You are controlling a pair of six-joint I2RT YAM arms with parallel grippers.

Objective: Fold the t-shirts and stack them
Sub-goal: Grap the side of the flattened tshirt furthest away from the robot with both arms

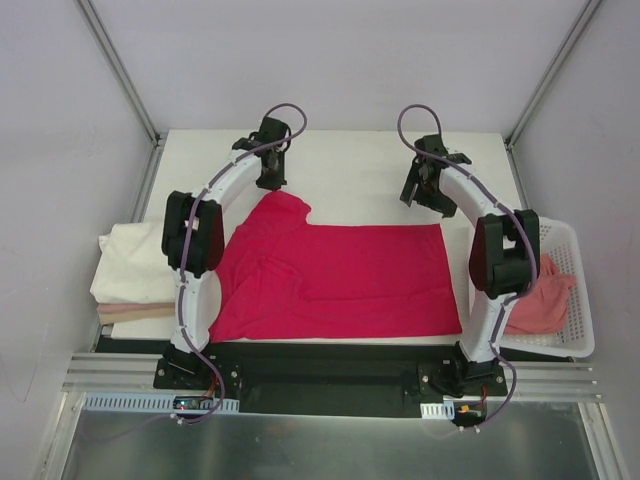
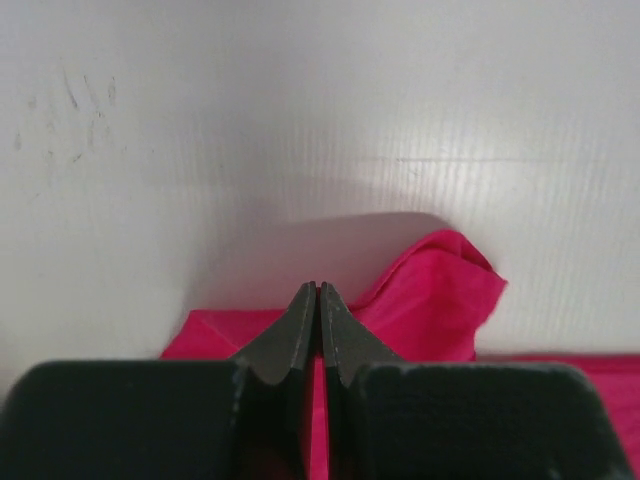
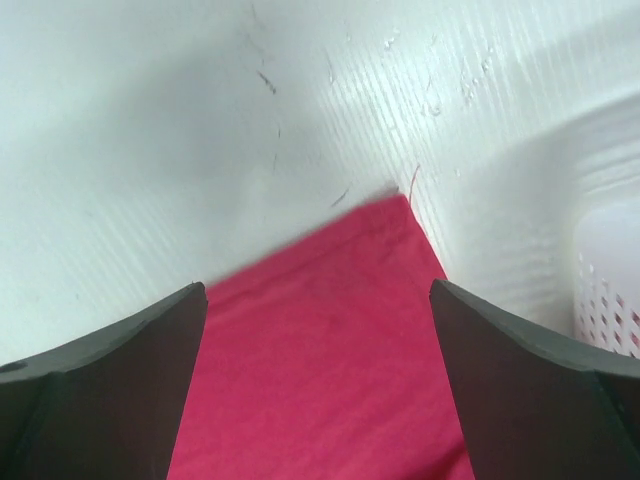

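A crimson-pink t-shirt [image 1: 340,275] lies spread flat in the middle of the table, one sleeve pointing to the far left. My left gripper [image 1: 270,178] stands at that sleeve with its jaws shut. In the left wrist view a strip of crimson cloth [image 2: 440,290] shows in the slit behind the closed left gripper [image 2: 319,288]. My right gripper [image 1: 422,188] hovers open over the shirt's far right corner [image 3: 320,380], which lies between the wide-apart fingers [image 3: 120,360] without touching them. A folded cream-white t-shirt [image 1: 135,265] rests at the left. A salmon-pink t-shirt [image 1: 540,300] is bunched in the basket.
A white plastic mesh basket [image 1: 582,300] stands at the right table edge, close to the right arm, and its wall [image 3: 610,290] shows in the right wrist view. Metal frame posts rise at the back corners. A black strip runs along the near edge.
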